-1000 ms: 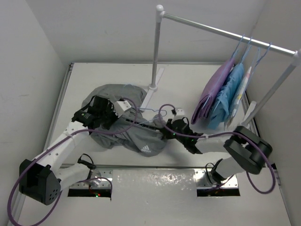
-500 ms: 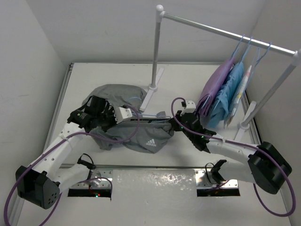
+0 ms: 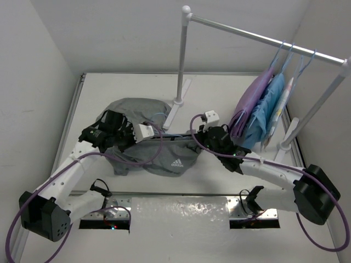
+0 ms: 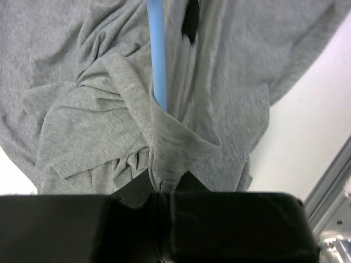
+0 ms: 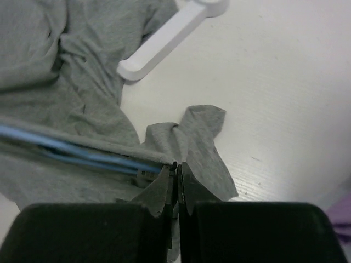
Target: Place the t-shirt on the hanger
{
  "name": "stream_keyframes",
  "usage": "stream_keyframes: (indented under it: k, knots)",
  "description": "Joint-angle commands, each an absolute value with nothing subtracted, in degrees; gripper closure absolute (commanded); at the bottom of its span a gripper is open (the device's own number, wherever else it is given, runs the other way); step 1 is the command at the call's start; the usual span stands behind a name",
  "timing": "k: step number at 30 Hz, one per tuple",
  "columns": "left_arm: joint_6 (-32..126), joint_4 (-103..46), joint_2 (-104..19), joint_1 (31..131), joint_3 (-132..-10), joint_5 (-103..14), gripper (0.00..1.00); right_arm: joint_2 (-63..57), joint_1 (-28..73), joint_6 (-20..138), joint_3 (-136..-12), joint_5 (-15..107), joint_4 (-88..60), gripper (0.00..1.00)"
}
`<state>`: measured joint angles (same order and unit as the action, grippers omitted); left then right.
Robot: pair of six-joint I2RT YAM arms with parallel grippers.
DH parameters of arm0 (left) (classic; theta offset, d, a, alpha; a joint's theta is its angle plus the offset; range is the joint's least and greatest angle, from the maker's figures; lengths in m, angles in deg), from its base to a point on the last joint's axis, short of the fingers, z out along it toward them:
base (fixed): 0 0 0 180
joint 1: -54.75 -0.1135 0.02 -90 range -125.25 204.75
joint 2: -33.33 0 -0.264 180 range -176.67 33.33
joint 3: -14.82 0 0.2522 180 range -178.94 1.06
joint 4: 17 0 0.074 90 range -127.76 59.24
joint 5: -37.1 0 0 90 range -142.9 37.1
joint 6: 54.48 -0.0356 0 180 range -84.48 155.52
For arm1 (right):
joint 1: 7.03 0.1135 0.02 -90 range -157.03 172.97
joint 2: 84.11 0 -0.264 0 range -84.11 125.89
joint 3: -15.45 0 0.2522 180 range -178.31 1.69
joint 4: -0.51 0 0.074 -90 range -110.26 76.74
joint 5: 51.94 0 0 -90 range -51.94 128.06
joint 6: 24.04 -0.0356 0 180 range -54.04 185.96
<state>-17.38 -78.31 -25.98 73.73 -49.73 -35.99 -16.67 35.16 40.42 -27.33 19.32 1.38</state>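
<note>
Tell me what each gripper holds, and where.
Left gripper pinches a fold of the t-shirt beside the hanger. Right gripper pinches its edge at the hanger's end.

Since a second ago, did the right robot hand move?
Yes. The right gripper moved up the picture, away from the shiny metal plate at the bottom.

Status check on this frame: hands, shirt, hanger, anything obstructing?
Left hand shut on t-shirt fold. Right hand shut on hanger tip. Hanger wire runs into t-shirt fold. Rack foot close beside.
</note>
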Motion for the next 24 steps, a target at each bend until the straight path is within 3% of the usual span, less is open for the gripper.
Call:
stream_keyframes:
  k: [1,7,10,12,14,17,18,21,24]
  knots:
    - [-15.28,-73.58,-27.40,72.33,-50.89,-33.14,1.00,-14.68,37.87,51.09,-31.79,18.71,0.80,1.00]
    - [-16.25,-68.65,-29.07,74.44,-49.39,-22.06,1.00,-13.18,39.64,58.66,-35.05,35.49,2.21,0.99]
    - [-17.74,-68.99,-29.77,74.61,-49.39,-17.66,1.00,-14.58,39.64,60.24,-33.21,39.19,3.18,0.84]
    - [-18.44,-68.65,-30.48,74.96,-48.96,-16.61,1.00,-16.16,39.72,61.82,-32.59,40.25,2.74,0.57]
    - [-18.45,-67.68,-30.74,75.05,-48.52,-15.99,1.00,-17.39,39.64,62.88,-32.85,41.66,1.08,0.45]
    - [-18.27,-66.63,-31.18,75.05,-48.34,-14.76,1.00,-17.93,39.72,63.41,-32.94,45.35,2.56,0.38]
    - [-18.27,-66.71,-31.27,74.96,-48.51,-13.88,1.00,-17.23,39.98,62.80,-33.20,45.88,3.35,0.26]
    - [-18.53,-67.67,-31.36,75.05,-49.04,-12.13,1.00,-12.68,41.13,61.92,-35.74,44.40,5.11,0.22]
    - [-19.85,-69.69,-31.01,75.05,-49.74,-10.71,1.00,-7.22,41.39,61.74,-38.03,43.51,7.21,0.24]
